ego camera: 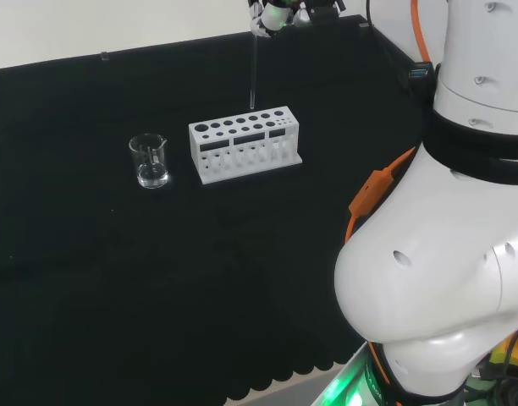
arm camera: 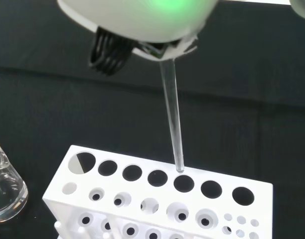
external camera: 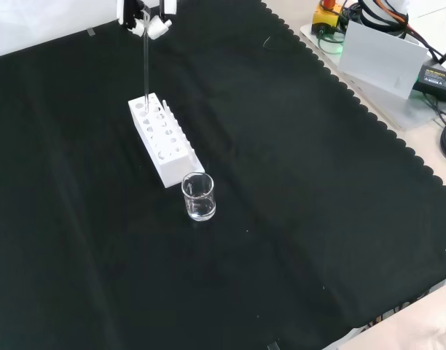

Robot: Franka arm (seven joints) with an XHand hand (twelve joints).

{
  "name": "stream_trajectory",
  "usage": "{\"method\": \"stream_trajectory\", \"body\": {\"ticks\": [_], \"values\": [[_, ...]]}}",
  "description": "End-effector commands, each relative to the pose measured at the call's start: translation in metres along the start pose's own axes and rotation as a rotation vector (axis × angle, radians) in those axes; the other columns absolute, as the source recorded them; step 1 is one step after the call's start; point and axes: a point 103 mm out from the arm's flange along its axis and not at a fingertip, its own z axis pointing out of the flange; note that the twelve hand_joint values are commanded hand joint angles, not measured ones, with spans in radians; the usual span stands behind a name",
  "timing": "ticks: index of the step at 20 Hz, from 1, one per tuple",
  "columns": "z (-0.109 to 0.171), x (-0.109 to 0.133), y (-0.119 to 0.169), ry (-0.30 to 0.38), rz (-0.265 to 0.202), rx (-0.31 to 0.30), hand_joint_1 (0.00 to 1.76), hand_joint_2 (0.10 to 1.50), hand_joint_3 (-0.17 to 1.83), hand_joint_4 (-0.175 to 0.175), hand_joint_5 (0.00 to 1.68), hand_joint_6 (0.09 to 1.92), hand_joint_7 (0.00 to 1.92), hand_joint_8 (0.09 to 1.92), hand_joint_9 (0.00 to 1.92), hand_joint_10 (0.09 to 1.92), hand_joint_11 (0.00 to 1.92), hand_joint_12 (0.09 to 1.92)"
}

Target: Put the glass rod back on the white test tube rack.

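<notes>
The hand (ego camera: 276, 15) sits at the top edge of the head view, and the hand (external camera: 146, 18) is also at the top of the front view, curled round the upper end of a clear glass rod (ego camera: 253, 76). The rod (external camera: 145, 69) hangs upright over the white test tube rack (ego camera: 245, 144). In the wrist view the rod (arm camera: 173, 124) has its lower tip just above one of the large holes in the back row of the rack (arm camera: 157, 199). The rack (external camera: 162, 138) holds no other tubes that I can make out.
A small clear glass beaker (ego camera: 149, 161) stands on the black cloth left of the rack in the head view; the beaker (external camera: 198, 196) is just in front of the rack's near end in the front view. The arm's white links (ego camera: 445, 211) stand at the right of the head view.
</notes>
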Motion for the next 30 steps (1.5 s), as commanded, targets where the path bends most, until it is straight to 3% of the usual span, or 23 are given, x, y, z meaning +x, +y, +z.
{"method": "stream_trajectory", "body": {"ticks": [1, 19, 30], "values": [[0.008, -0.007, 0.006, 0.005, 0.0, 0.007, 1.19, 0.53, 1.01, -0.175, 1.18, 1.02, 1.65, 0.64, 1.87, 0.32, 1.72, 0.82], [0.029, -0.018, 0.016, 0.016, 0.003, 0.02, 1.19, 0.53, 1.01, -0.175, 1.18, 1.02, 1.65, 0.64, 1.87, 0.32, 1.72, 0.82], [0.021, -0.007, 0.019, 0.004, -0.003, 0.019, 1.19, 0.53, 1.01, -0.175, 1.18, 1.02, 1.65, 0.64, 1.87, 0.32, 1.72, 0.82]]}}
